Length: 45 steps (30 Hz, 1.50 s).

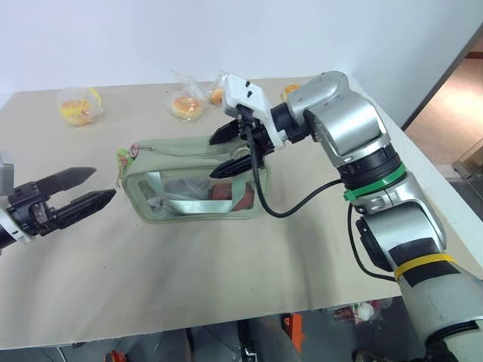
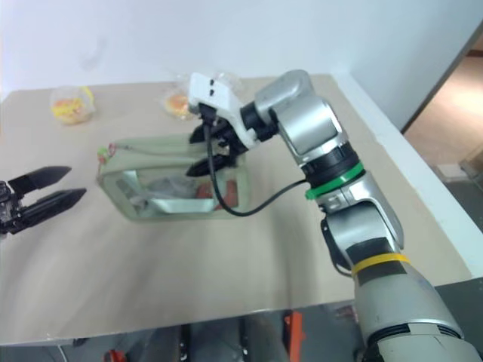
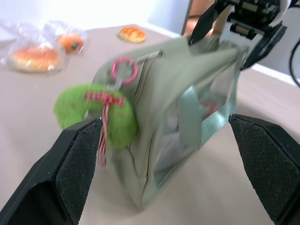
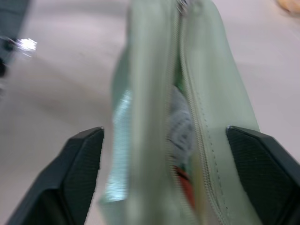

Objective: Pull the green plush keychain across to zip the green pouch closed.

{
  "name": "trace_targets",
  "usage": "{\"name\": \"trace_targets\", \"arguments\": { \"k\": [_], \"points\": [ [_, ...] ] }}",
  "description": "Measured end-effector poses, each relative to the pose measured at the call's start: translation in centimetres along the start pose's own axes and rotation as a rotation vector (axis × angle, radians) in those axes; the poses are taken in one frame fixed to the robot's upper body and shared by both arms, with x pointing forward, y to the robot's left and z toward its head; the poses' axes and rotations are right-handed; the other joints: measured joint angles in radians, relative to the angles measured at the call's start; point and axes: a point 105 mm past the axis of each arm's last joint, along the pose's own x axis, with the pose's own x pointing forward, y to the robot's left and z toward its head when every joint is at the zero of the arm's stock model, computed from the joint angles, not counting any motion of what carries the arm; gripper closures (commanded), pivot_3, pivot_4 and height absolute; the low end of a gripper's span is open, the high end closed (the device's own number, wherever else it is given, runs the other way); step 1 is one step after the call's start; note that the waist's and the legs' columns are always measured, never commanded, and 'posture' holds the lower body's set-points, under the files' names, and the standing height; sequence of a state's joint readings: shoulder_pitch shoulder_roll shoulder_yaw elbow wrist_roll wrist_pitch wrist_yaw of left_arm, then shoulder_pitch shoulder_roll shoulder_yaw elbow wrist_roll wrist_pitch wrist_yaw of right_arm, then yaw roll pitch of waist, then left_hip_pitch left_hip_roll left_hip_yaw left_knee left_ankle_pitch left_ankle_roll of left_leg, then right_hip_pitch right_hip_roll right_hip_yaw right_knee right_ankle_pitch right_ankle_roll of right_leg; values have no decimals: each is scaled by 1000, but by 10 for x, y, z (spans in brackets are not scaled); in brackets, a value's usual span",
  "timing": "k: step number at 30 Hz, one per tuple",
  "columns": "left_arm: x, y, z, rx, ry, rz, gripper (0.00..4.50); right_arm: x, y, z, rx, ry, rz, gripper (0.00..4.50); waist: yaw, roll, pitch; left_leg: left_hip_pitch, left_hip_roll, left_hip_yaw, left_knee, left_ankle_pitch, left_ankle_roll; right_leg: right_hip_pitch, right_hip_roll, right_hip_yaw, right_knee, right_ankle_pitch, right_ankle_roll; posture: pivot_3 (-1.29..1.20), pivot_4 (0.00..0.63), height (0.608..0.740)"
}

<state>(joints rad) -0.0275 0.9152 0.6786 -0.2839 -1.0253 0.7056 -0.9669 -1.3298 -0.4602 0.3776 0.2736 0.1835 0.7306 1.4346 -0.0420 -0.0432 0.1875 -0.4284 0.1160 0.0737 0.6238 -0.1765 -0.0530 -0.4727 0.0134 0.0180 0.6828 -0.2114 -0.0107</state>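
The green pouch [image 1: 189, 197] lies on the tan table [image 1: 151, 286], its clear window facing me. The green plush keychain [image 3: 89, 112] hangs on a pink ring at the pouch's left end [image 1: 121, 157]. My left gripper [image 1: 104, 183] is open, just left of the keychain and clear of it. My right gripper [image 1: 219, 154] is open and straddles the top of the pouch at its right end, one finger on each side. In the right wrist view the zipper [image 4: 187, 93] runs along the top, with a gap that shows the contents.
Wrapped buns in clear bags lie at the back of the table [image 1: 78, 105] [image 1: 187, 102], with another [image 1: 290, 91] behind my right arm. A black cable [image 1: 290, 207] loops from my right wrist over the table. The table's right edge [image 1: 430, 166] is close.
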Motion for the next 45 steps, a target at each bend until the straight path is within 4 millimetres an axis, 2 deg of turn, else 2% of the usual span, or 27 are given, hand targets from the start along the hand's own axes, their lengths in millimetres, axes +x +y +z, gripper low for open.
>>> {"name": "trace_targets", "arguments": {
  "k": [5, 8, 12, 14, 22, 32, 40, 43, 45],
  "points": [
    [8, -17, 31, 42, -69, -101, 0, -47, 17, 14, -18, -112, 35, 332, 2, 0, 0, 0, 0, 0, 0, 0, 0, 0, 0, 0, 0, -2, 1, 0, 150, 740],
    [11, -24, 36, 56, -71, -136, 0, -62, 23, 18, -36, -138, 23, 332, -4, 0, 0, 1, 0, 0, -2, -1, -1, 0, 0, 0, 0, -2, 0, 0, 150, 740],
    [14, -30, 42, 73, -77, -167, 0, -84, 27, 2, 15, -137, -45, 332, -4, 0, 0, 3, 0, 0, -3, 0, -1, 0, 1, 1, 0, -3, -1, 0, 150, 740],
    [15, -31, 43, 77, -78, -172, 0, -90, 26, -17, 72, -126, -108, 332, -4, 0, 0, 3, 0, 0, -3, 0, -1, 0, 1, 1, 0, -2, -1, 0, 150, 740],
    [23, -29, 31, 68, -28, -185, 0, -80, 31, -73, 239, -69, -225, 332, -6, 0, 0, 3, -2, 0, -2, 0, -1, 0, 1, 3, 0, -1, 0, 0, 150, 740],
    [12, -6, 13, 23, 34, -107, 0, -61, 29, -70, 248, -126, -254, 332, -6, 0, 0, 4, -1, -4, -2, 0, -1, 1, 4, 5, 0, 0, -1, 0, 150, 740],
    [7, -4, 7, 2, 48, -82, 0, -49, 28, -68, 256, -143, -227, 332, -6, 0, 0, 4, -1, -4, -2, 0, -1, 1, 4, 4, 0, 0, -1, 0, 150, 740],
    [2, -2, 6, -6, 41, -60, 0, -43, 23, -67, 272, -160, -229, 1113, -7, 0, 0, 4, -1, -4, -2, 0, -1, 1, 4, 5, 0, 0, -1, 0, 150, 740],
    [0, -1, 3, -14, 42, -42, 0, -41, 16, -68, 292, -167, -253, 1824, -7, 0, 0, 4, -1, -4, -2, 0, -1, 1, 4, 5, 0, 1, -1, 0, 150, 740]
  ]
}}
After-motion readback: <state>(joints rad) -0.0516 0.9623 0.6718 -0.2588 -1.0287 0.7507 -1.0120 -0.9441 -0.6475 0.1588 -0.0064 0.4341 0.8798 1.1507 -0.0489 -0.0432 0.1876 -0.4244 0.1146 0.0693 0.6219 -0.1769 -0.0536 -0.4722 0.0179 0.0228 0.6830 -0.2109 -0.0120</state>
